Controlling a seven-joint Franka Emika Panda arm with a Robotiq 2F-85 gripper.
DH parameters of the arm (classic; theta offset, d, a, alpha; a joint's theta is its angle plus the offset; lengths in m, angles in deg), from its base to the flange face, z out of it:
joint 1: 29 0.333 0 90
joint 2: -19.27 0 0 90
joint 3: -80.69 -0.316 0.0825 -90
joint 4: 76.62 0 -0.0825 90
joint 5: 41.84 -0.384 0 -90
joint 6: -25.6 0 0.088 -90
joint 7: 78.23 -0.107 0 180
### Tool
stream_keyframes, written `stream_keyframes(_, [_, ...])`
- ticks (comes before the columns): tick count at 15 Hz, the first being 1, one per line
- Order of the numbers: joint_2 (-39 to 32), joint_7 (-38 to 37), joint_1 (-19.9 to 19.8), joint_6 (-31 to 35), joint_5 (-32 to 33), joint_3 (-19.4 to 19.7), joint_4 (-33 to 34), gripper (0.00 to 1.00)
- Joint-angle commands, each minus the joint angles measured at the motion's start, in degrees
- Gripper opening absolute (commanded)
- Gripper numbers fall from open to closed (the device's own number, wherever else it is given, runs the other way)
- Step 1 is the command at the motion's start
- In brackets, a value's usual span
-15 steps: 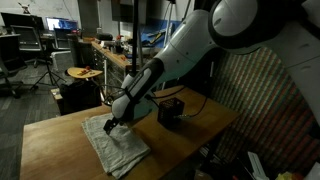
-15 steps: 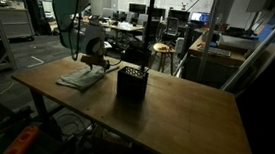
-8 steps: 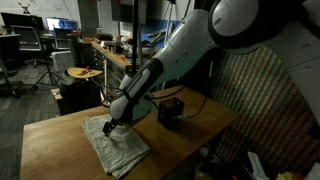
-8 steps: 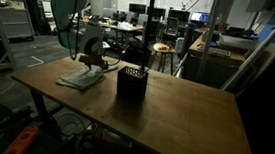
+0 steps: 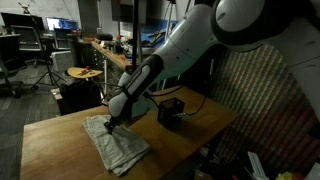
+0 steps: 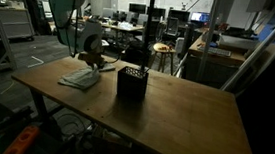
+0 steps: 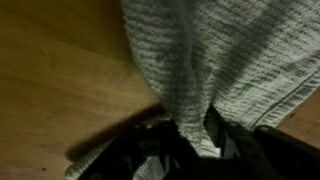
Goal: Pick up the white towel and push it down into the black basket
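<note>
The white towel (image 5: pixel 118 146) lies wrinkled on the wooden table (image 5: pixel 50 150), left of the black basket (image 5: pixel 171 112). My gripper (image 5: pixel 112 124) is down on the towel's near-basket part. In the wrist view the ribbed towel (image 7: pixel 220 50) rises in a pinched fold between the dark fingers, and my gripper (image 7: pixel 190 140) is shut on that fold. In an exterior view the towel (image 6: pixel 80 78) lies at the table's far left, my gripper (image 6: pixel 90 65) stands over it, and the slotted basket (image 6: pixel 131 82) stands a short way to its right.
A cable runs from the basket area toward the table's back edge (image 5: pixel 200 100). Bare wood (image 6: pixel 174 120) stretches right of the basket. Stools, desks and monitors stand in the room beyond the table.
The jaws have closed from wide open onto a fold of the towel. The arm has stayed almost in place over the cloth.
</note>
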Motion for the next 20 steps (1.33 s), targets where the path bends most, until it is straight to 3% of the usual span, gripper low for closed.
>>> stream_keyframes(1, [3.81,-1.62,-0.11,-2.57,0.53,0.44,-3.04,0.00])
stream_keyframes(11, [16.53,-3.36,-2.31,-6.95,-0.81,1.72,-14.01,0.02])
stream_keyframes(17, [28.90,-1.29,-8.94,-8.79,-11.32,-2.37,-22.65,0.02])
stream_keyframes(20, [35.05,0.28,-11.39,-9.62,-18.52,-1.97,-25.89,0.02])
